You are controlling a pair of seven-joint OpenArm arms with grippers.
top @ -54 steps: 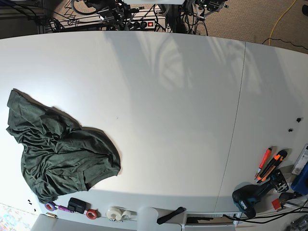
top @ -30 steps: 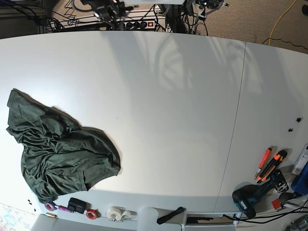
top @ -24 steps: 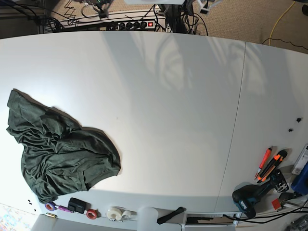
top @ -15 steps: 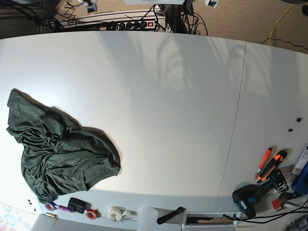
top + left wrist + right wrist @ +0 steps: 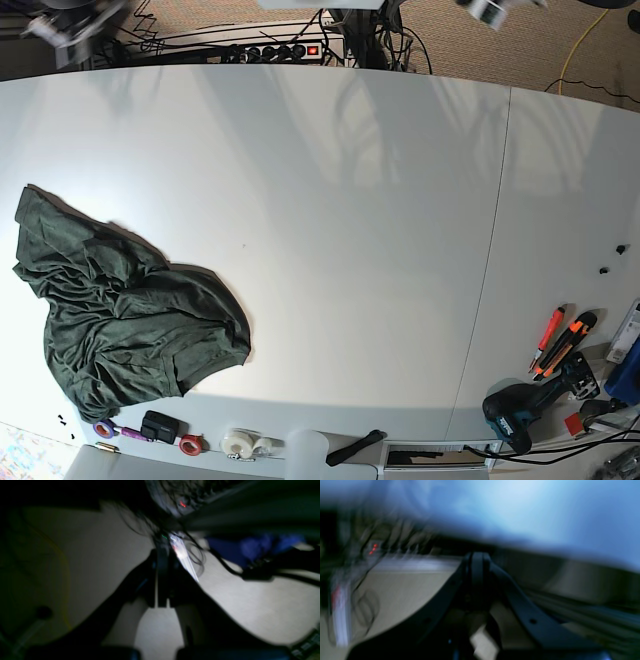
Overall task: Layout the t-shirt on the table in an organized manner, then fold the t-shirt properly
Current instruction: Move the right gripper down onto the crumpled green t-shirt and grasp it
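Fingers of both grippers, left (image 5: 160, 585) & right (image 5: 476, 580), pressed together, nothing held, both off the table (image 5: 360, 200). Shirt (image 5: 120, 310) crumpled at its edge, near tape rolls (image 5: 245, 443). Risk: grabbing bunched layers tangles it, or drags it off. Drill (image 5: 520, 410), cutters (image 5: 560, 345) well apart.

free: middle of tabletop (image 5: 350, 200) | blocked: t-shirt (image 5: 120, 310) at one end, tools (image 5: 560, 345) at opposite corner, tape rolls (image 5: 240, 443) along front edge
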